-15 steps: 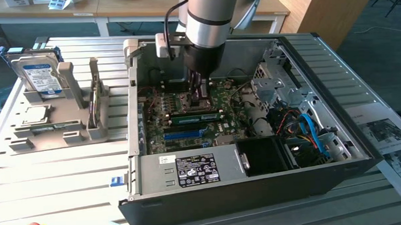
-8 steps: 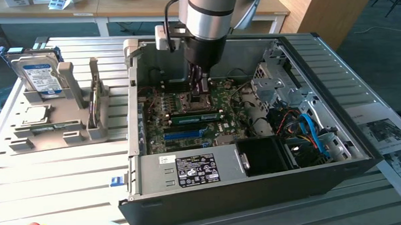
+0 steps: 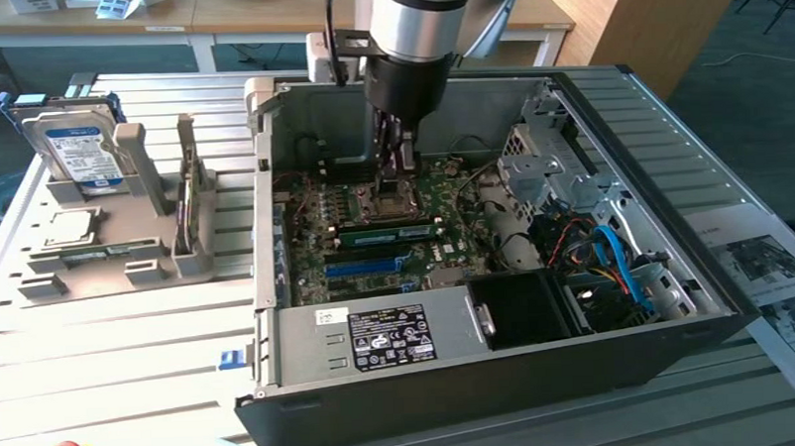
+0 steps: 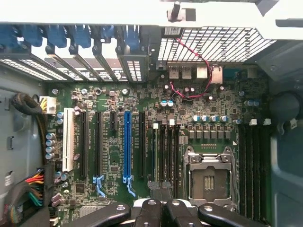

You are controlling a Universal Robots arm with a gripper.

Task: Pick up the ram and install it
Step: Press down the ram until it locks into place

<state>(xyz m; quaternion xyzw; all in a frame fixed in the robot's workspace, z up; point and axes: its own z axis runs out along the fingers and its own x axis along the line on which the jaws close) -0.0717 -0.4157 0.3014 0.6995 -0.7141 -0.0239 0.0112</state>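
Note:
The ram (image 3: 391,230) is a long green stick lying level along the motherboard (image 3: 436,197), just on the near side of the CPU socket (image 3: 386,196) and apart from the blue slot (image 3: 372,266). It looks seated in a memory slot. My gripper (image 3: 399,181) hangs upright inside the open computer case, a little above the board by the socket. In the wrist view the gripper (image 4: 163,201) is over the row of narrow slots (image 4: 166,156) beside the CPU socket (image 4: 208,177). Its fingers (image 4: 150,210) are close together, and I see nothing held between them.
The case walls (image 3: 509,368) and power supply (image 3: 375,338) box in the board. A drive cage (image 3: 554,168) and blue cables (image 3: 617,265) sit on the exterior view's right. A grey fixture (image 3: 134,247) on the exterior view's left holds a hard drive (image 3: 77,145) and a chip (image 3: 69,227).

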